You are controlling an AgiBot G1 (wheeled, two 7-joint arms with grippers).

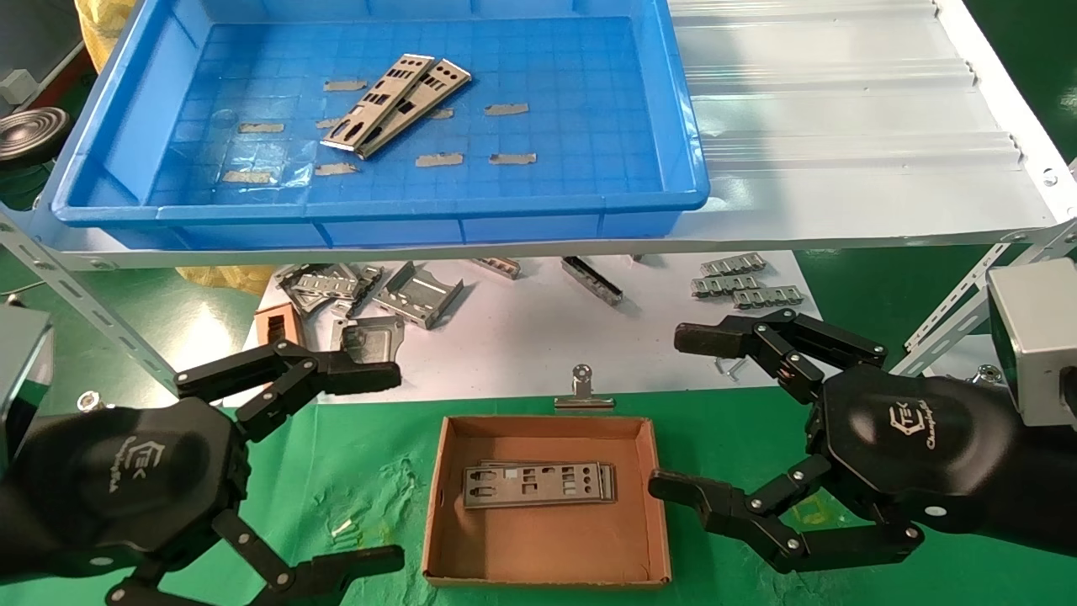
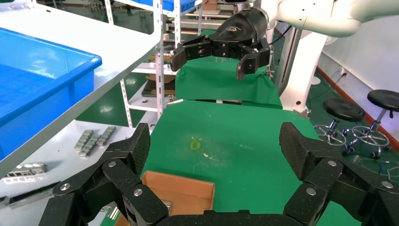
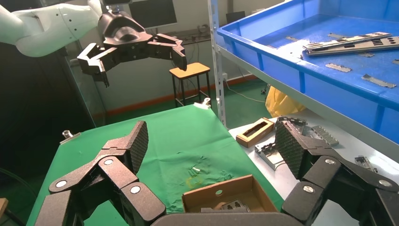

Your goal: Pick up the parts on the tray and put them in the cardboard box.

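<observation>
My left gripper (image 1: 391, 467) and right gripper (image 1: 673, 412) hung either side of the cardboard box (image 1: 547, 555), jaws wide and empty. A stack of parts (image 1: 538, 484) lay inside, the lower ones mostly hidden. Two more parts (image 1: 395, 105) lay overlapping in the tray (image 1: 379, 206), on the shelf (image 1: 841, 126) beyond.

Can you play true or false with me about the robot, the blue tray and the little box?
1. Two parts lie in the blue tray. True.
2. The cardboard box is empty. False: plates already lie in it.
3. The left gripper holds a plate. False: it is open and holds nothing.
4. The right gripper is open, beside the box. True.
5. The box sits on the green cloth. True.
</observation>
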